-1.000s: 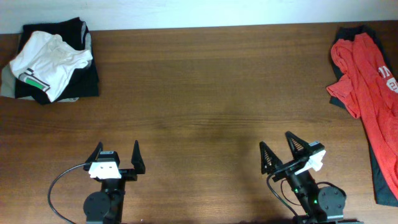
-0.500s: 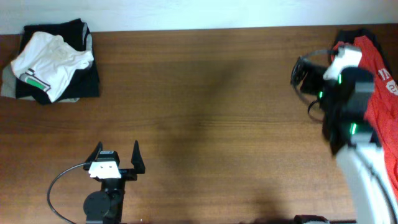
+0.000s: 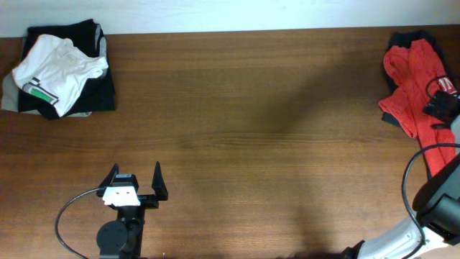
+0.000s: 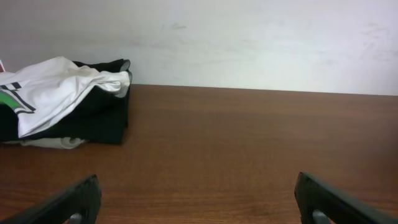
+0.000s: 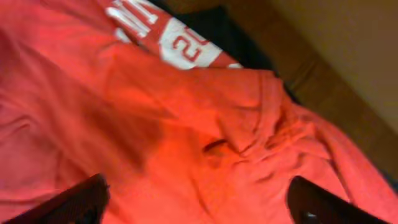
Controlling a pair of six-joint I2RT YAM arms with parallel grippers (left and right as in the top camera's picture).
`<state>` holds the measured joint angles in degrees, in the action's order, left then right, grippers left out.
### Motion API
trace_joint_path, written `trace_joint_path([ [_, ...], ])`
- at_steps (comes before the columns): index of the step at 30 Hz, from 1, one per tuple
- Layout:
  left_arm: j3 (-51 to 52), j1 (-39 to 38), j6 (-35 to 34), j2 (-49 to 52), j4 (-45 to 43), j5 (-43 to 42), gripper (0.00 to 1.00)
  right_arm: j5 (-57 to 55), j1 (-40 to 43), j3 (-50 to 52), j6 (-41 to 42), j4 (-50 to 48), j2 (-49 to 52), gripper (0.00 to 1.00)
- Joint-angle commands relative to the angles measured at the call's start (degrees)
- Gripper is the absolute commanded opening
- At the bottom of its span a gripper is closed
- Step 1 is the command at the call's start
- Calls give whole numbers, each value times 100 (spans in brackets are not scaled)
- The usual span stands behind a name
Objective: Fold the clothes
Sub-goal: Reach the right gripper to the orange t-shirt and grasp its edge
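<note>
Right arm swung from 5 o'clock out to the 3 o'clock edge. Right gripper (image 3: 440,106) now hangs over the red-orange T-shirt (image 3: 413,75), jaws wide, nothing gripped. Shirt lies crumpled at 2–3 o'clock on a dark garment (image 3: 404,36). Left gripper (image 3: 134,181) unmoved at 7 o'clock, jaws wide.

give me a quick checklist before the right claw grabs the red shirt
1. Right claw open: ok, its fingers stand wide apart.
2. Right claw above the red T-shirt: ok, the cloth fills its wrist view.
3. Claw touching the cloth: cannot tell.
4. Shirt apart from other clothes: not ok, it lies on a dark garment.
5. Shirt lying flat: not ok, it is bunched and wrinkled.
6. Left claw open and holding nothing: ok.
</note>
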<state>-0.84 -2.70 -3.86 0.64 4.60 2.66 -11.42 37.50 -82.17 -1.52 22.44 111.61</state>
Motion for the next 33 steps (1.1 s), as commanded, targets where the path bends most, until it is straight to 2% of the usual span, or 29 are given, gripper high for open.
trace_joint_path([
  [1, 33, 26, 90, -24, -4, 57, 99, -146, 140, -83, -684, -83, 186, 89],
  [5, 33, 26, 90, -24, -4, 59, 99, -435, 369, -90, -890, -146, 522, 89],
  [6, 33, 26, 90, -24, -4, 59, 99, -428, 407, -90, -988, -168, 568, 88],
  [7, 33, 26, 92, -24, -4, 57, 99, -424, 459, -92, -1047, -188, 619, 81],
  [8, 33, 26, 92, -24, -4, 59, 99, -424, 503, -92, -1047, -212, 647, 81],
  [10, 33, 26, 90, -24, -2, 59, 99, -153, 595, -92, -1086, -214, 654, 79],
  [12, 33, 26, 90, -24, -4, 57, 99, 525, 640, -90, -1582, -170, 688, 77],
  [15, 33, 26, 90, -24, -2, 57, 99, 455, 669, -90, -1628, -284, 848, 76],
  [17, 33, 26, 92, -24, -4, 59, 99, 455, 695, -90, -1628, -413, 938, 61],
  [18, 33, 26, 90, -24, -4, 59, 99, 457, 719, -90, -1626, -470, 988, 58],
  [20, 33, 26, 92, -24, -4, 57, 99, 481, 756, -90, -1624, -616, 1062, 64],
  [24, 33, 26, 90, -24, -4, 57, 99, 505, 765, -101, -1620, -890, 1069, 67],
  [31, 33, 26, 90, -24, -2, 57, 99, 1196, 1069, -103, -1449, -984, 1069, 66],
  [33, 33, 26, 90, -24, -4, 59, 99, 1510, 1246, -103, -1447, -984, 1069, 59],
])
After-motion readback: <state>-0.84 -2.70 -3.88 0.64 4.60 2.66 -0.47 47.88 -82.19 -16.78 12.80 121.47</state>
